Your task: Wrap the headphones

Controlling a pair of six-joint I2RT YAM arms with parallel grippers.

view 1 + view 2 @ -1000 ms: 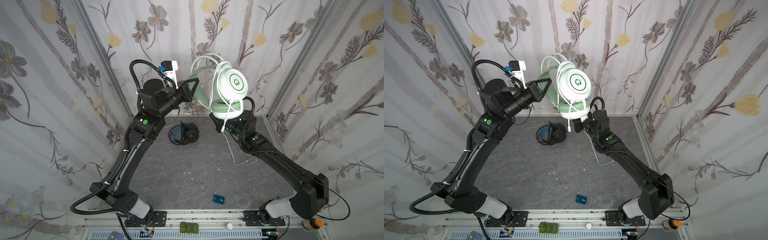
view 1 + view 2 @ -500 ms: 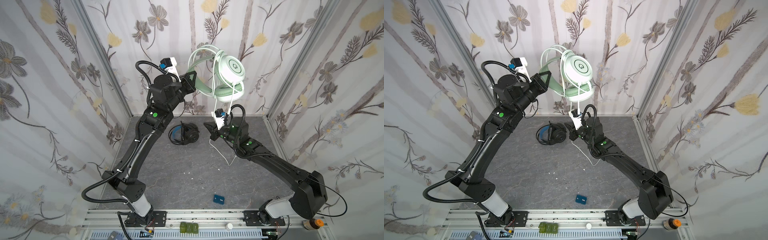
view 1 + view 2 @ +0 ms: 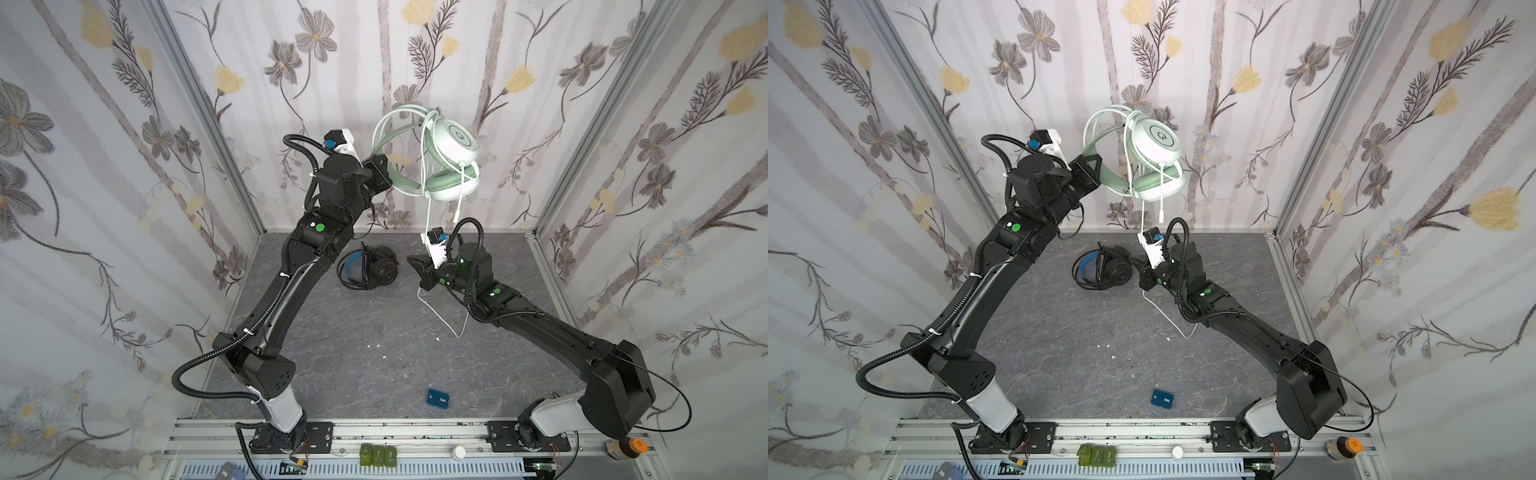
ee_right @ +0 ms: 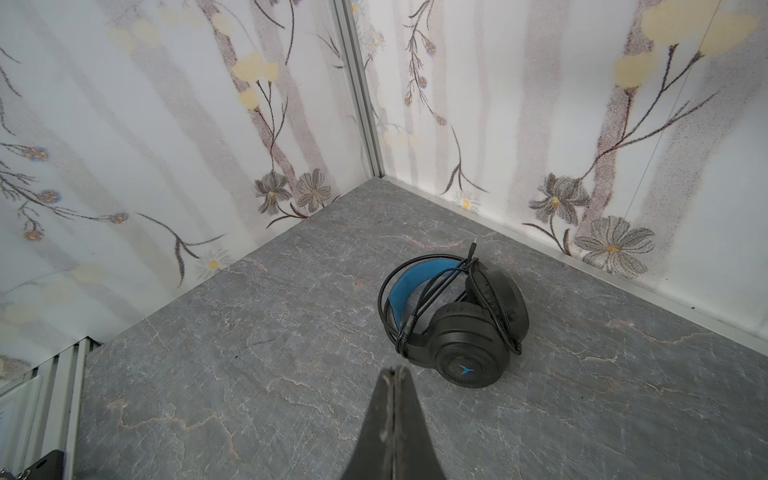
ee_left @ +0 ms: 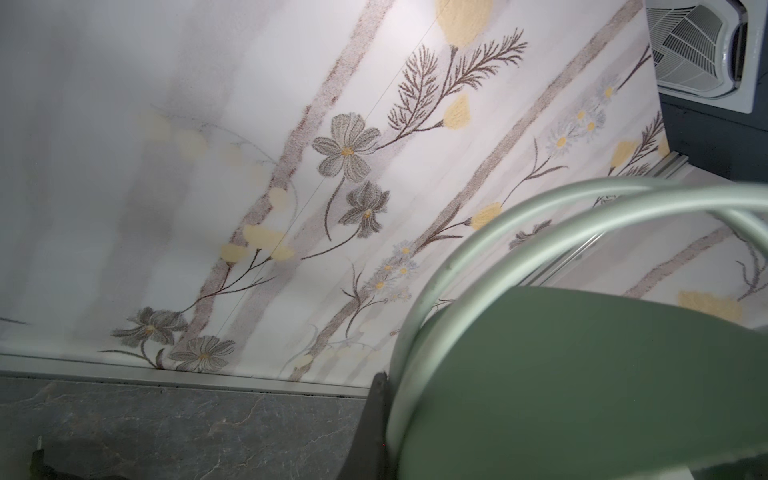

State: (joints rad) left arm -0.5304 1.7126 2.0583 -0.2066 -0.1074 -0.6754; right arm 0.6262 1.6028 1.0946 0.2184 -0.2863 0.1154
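The mint-green headphones point(image 3: 451, 141) point(image 3: 1154, 137) hang high by the back wall. My left gripper point(image 3: 384, 168) point(image 3: 1094, 166) is shut on their green headband point(image 5: 582, 374), and one dark finger point(image 5: 374, 415) lies against it. Their pale cable point(image 3: 438, 316) point(image 3: 1167, 316) drops straight to my right gripper point(image 3: 411, 261) point(image 4: 395, 370), then lies slack on the table. That gripper is lower and shut, with a pale strip in its seam where the cable passes. The black headphones point(image 3: 370, 270) point(image 3: 1104, 270) point(image 4: 457, 328), cord wound round them, lie just beyond its tip.
A small blue box point(image 3: 438, 400) point(image 3: 1162, 399) lies near the table's front edge. Floral walls close the back and both sides. Green blocks point(image 3: 377, 454) sit on the front rail, and an orange-capped bottle point(image 3: 623, 449) stands at the front right corner.
My right gripper has dropped from just under the mint-green headphones and has shut. My left arm has carried the headphones a little lower, towards the back wall.
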